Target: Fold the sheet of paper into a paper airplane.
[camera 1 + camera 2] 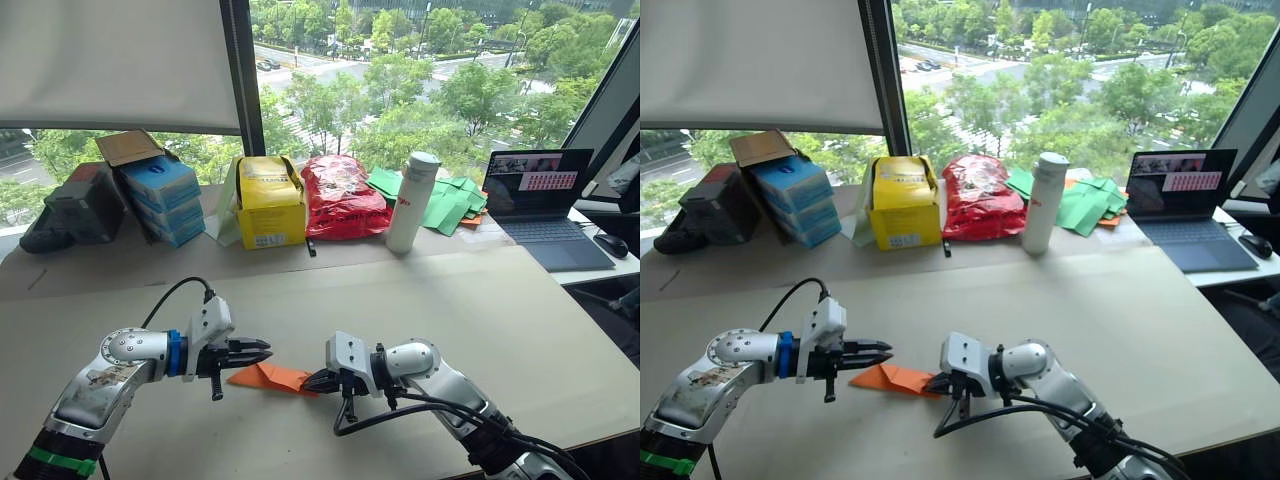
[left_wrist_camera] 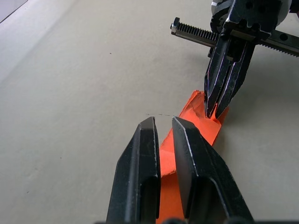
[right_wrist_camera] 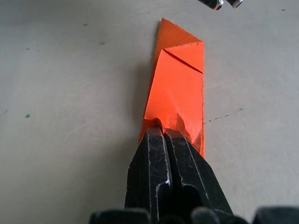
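The sheet of paper [image 1: 270, 377] is a narrow, folded orange wedge lying flat on the beige table [image 1: 470, 320] between my two grippers. My right gripper [image 1: 310, 381] is shut on its right end; in the right wrist view the fingertips [image 3: 156, 140] pinch the crumpled edge of the orange paper [image 3: 180, 93]. My left gripper [image 1: 262, 350] hovers just over the left end, open by a narrow gap. In the left wrist view the paper [image 2: 196, 126] runs under its fingers [image 2: 145, 154] toward the right gripper [image 2: 217, 112].
Along the window at the back stand blue boxes [image 1: 160, 200], a yellow box [image 1: 268, 203], a red plastic bag [image 1: 340, 197], a white bottle [image 1: 412, 200] and green paper pieces [image 1: 445, 205]. A laptop [image 1: 540, 200] and mouse [image 1: 610, 243] sit far right.
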Available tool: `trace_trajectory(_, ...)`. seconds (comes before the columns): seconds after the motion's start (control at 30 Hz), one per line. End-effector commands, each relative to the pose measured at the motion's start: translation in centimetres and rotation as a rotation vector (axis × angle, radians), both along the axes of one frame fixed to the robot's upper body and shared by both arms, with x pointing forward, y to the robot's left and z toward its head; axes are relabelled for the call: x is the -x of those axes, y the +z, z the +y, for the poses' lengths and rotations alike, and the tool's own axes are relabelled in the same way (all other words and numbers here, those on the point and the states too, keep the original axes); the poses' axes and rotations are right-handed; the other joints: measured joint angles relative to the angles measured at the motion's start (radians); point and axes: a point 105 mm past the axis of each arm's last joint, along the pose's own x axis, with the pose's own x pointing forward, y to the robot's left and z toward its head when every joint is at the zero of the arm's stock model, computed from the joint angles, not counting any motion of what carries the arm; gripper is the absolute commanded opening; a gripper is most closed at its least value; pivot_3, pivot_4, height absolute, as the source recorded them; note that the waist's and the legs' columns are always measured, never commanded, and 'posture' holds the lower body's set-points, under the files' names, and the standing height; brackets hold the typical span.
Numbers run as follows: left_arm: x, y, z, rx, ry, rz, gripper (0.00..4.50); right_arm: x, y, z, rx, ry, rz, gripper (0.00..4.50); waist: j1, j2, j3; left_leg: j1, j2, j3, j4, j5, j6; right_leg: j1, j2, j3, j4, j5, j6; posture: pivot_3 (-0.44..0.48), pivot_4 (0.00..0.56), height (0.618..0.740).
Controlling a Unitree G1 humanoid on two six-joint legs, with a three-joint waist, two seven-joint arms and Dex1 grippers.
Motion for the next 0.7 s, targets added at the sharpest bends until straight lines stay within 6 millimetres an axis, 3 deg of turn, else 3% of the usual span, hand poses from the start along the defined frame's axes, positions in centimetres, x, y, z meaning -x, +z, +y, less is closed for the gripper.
trace_trajectory(0.03,-0.2,0.2,-0.3,-0.014,-0.024,-0.034,1.14,0.0,-1.0,-0.6,0.042,-0.031,0.022,0.00,0.000,0.000,0.000,0.000,0.000,0.000,0.000,0.000,0.000,0.000,0.000,0.000,0.000,0.000,0.000,0.000,0.150,0.740)
trace_trajectory(0.37,-0.2,-2.1,-0.4,-0.065,-0.051,-0.017,4.47,0.0,-1.1,-0.4,0.042,-0.036,0.020,0.00,0.000,0.000,0.000,0.000,0.000,0.000,0.000,0.000,0.000,0.000,0.000,0.000,0.000,0.000,0.000,0.000,0.150,0.740)
trace_trajectory(0.53,-0.1,-1.4,-1.2,-0.021,-0.064,-0.009,4.47,0.0,-1.1,-0.5,0.046,-0.039,0.022,0.00,0.000,0.000,0.000,0.000,0.000,0.000,0.000,0.000,0.000,0.000,0.000,0.000,0.000,0.000,0.000,0.000,0.150,0.740)
trace_trajectory(0.7,0.5,-0.3,-1.2,0.037,-0.074,0.045,2.98,-0.1,-1.1,-0.5,0.047,-0.044,0.024,0.00,0.000,0.000,0.000,0.000,0.000,0.000,0.000,0.000,0.001,0.000,0.000,0.001,0.000,0.000,0.000,0.000,0.150,0.740)
